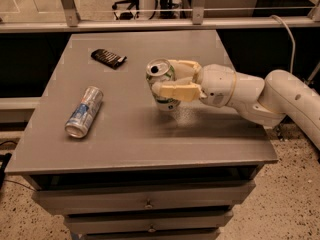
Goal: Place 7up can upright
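The 7up can is white and green with a silver top. It is nearly upright, tilted slightly, with its base at or just above the grey table near the middle. My gripper comes in from the right and is shut on the can, one cream finger across its front and the other behind it. The white arm stretches off to the right.
A slim silver-and-blue can lies on its side at the table's left. A dark flat packet lies at the back left. Drawers sit under the table's front edge. A metal rail runs behind the table.
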`<state>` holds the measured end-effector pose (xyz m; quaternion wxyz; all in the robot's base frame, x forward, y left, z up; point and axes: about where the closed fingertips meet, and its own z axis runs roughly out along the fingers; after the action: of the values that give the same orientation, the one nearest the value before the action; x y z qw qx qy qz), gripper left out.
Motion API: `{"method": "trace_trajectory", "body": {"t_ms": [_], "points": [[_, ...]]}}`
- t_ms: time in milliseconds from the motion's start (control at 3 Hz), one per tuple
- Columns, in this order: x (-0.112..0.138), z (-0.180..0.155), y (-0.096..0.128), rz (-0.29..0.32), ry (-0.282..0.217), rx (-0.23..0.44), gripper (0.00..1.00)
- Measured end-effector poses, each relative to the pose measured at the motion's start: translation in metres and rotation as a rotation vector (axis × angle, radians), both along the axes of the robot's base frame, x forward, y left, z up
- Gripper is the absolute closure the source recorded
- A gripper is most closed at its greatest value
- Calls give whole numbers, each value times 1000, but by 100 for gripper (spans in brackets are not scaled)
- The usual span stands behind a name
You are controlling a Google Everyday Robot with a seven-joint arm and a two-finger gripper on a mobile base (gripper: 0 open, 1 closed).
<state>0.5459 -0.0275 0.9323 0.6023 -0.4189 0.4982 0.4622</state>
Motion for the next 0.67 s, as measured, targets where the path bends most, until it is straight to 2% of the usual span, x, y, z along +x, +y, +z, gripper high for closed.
{"method": "trace_trajectory", "body": {"t_ms": [333, 667], "points": [[0, -12, -6, 3, 19, -3, 100], [-1, -25, -16, 6, 45, -35, 83]]}}
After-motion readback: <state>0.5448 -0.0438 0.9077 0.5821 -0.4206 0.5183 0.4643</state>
